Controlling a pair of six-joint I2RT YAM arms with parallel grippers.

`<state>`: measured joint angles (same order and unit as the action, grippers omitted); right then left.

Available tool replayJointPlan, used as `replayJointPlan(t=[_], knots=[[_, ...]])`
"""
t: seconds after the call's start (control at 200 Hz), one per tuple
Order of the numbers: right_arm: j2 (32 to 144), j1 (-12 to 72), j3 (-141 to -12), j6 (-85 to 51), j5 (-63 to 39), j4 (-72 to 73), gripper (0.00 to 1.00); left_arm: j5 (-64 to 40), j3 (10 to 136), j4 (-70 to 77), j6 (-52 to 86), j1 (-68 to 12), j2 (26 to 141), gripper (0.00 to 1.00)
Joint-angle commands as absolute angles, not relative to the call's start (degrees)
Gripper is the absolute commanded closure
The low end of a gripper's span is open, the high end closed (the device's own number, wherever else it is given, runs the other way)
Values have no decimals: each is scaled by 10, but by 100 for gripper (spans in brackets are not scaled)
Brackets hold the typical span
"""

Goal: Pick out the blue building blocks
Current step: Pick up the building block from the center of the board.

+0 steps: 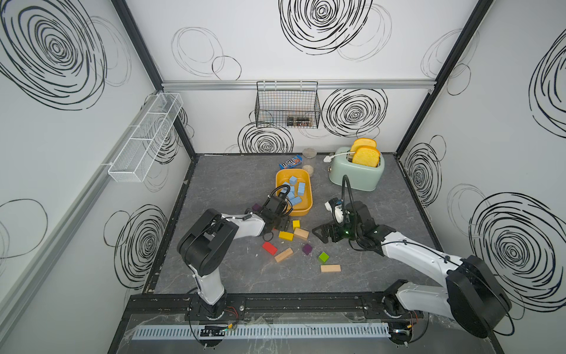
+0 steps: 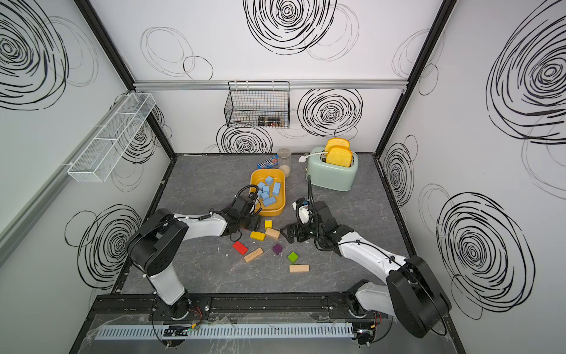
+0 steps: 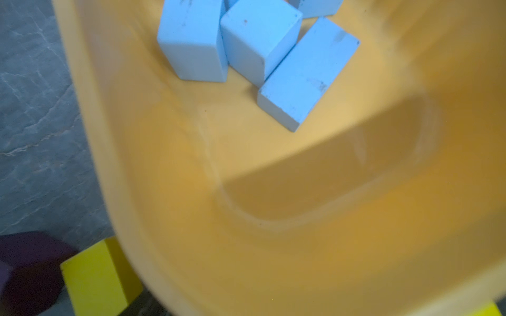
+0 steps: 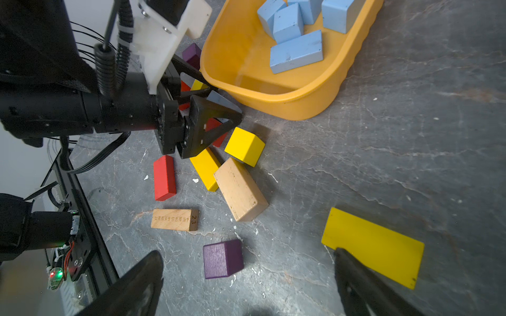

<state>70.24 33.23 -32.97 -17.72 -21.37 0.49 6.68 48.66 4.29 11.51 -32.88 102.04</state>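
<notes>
Several light-blue building blocks (image 1: 295, 191) (image 2: 269, 191) (image 3: 257, 41) (image 4: 297, 54) lie heaped in a yellow tub (image 1: 310, 196) (image 2: 283, 196) (image 3: 273, 260) (image 4: 287, 106) in mid-table. My left gripper (image 1: 282, 225) (image 2: 252, 223) (image 4: 227, 102) is low at the tub's near end, over loose blocks. In the right wrist view its jaws stand apart around a blue-grey block (image 4: 219, 99); contact is unclear. The left wrist view shows only a bit of one finger. My right gripper (image 1: 321, 233) (image 2: 289, 234) (image 4: 247, 255) hangs open and empty, right of the loose blocks.
Loose on the table in front of the tub lie a yellow cube (image 1: 296, 224), a yellow brick (image 1: 286, 235), wood bricks (image 1: 301, 234), a red brick (image 1: 269, 247), a purple cube (image 1: 307, 249) and a green cube (image 1: 323, 257). A toaster (image 1: 356, 173), candy packet (image 1: 291, 162) and jar (image 1: 308, 153) stand behind.
</notes>
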Motion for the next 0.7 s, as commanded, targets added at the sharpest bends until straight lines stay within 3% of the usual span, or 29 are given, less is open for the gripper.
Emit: replayJointPlan(t=[0.0,0.435,0.695], knots=[[705,332,-344,-170,-217,2,2,57,486,-14,129,-332,1025,23],[703,333,-346,-172,-221,0,2,39,471,-19,152,-297,967,28],[706,333,-350,-172,-224,0,2,-2,468,22,160,-262,970,11]])
